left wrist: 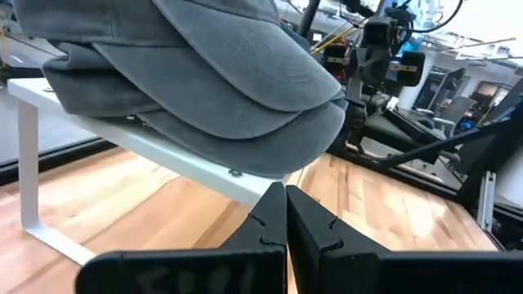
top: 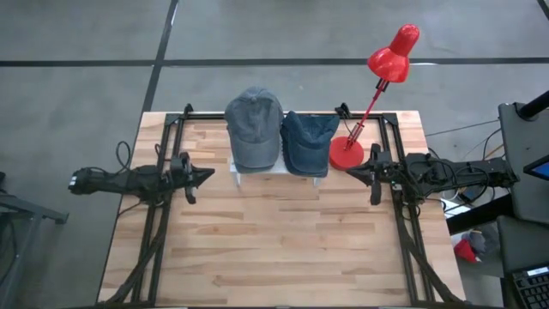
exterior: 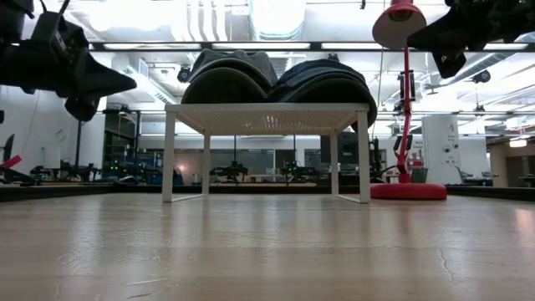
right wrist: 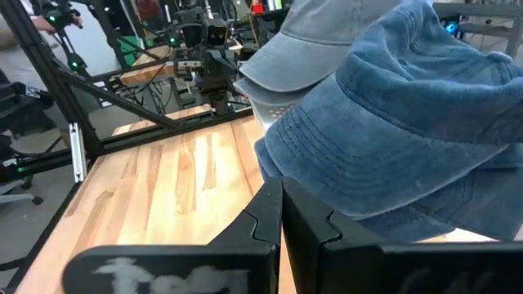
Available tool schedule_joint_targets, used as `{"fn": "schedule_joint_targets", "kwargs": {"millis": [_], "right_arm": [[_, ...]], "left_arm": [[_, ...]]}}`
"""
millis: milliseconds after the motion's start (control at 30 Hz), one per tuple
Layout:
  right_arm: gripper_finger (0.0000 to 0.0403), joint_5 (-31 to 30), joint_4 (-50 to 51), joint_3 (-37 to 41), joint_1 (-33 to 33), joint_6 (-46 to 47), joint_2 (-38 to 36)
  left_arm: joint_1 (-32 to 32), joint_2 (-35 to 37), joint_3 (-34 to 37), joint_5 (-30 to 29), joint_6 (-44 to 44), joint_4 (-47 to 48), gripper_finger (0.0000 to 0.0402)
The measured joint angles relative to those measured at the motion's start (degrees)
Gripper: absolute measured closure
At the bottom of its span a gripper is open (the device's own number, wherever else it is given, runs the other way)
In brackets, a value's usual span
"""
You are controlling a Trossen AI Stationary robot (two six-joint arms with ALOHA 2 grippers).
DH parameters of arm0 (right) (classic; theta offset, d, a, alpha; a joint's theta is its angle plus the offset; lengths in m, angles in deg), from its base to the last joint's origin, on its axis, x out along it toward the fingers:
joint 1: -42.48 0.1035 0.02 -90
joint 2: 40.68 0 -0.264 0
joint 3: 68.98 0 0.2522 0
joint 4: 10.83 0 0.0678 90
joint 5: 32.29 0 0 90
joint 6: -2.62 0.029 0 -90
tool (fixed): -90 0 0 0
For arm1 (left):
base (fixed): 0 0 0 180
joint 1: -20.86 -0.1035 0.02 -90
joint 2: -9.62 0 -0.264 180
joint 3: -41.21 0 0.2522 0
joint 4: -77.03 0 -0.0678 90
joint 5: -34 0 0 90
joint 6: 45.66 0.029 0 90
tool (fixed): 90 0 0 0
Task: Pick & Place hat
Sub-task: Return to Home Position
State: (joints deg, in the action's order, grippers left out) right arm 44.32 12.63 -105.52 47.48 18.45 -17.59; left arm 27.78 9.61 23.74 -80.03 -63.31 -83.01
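Gray caps (top: 254,129) stacked on shelf (top: 279,174) — left gripper (top: 208,176), right gripper (top: 350,172) closed, flanking, apart.

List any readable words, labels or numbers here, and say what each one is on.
No text can be read.
White marking on the left gripper body: illegible.
White marking on the right gripper body: illegible.
Gray caps, blue caps: no print visible.
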Motion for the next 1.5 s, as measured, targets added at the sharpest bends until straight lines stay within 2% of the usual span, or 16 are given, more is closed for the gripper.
{"fn": "schedule_joint_targets", "kwargs": {"millis": [133, 333, 433, 767, 933, 1267, 1500], "right_arm": [[0.0394, 0.65, -1.02, 0.00, 0.02, -1.24, -0.02], [0.0394, 5.87, -1.76, 0.00, 0.02, -4.08, -0.04], [0.0394, 6.20, -2.81, 0.58, 0.02, -4.09, -0.07], [0.0394, 6.02, -15.15, 10.31, 0.02, -2.55, -1.76], [0.0394, 5.99, -16.01, 12.59, 0.02, -2.95, -6.52], [0.0394, 6.45, -9.58, 14.78, 0.01, -2.54, -19.10], [0.0394, 7.61, -9.52, 19.99, 0.00, -1.44, -22.88]], "left_arm": [[0.00, -0.70, 0.40, 0.97, 2.71, -1.25, 0.0401], [0.00, -0.80, 0.49, 1.04, 4.52, -1.18, 0.0401], [0.00, -1.00, 0.49, 1.05, 5.70, -1.11, 0.0401], [0.00, -1.05, 0.60, 1.23, 5.35, -0.76, 0.0402], [0.00, -1.05, 0.64, 1.24, 5.33, -0.70, 0.0402], [0.01, -1.05, 0.71, 1.24, 5.62, -0.66, 0.0401], [0.01, -1.05, 0.71, 1.24, 5.68, -0.65, 0.0401]]}}
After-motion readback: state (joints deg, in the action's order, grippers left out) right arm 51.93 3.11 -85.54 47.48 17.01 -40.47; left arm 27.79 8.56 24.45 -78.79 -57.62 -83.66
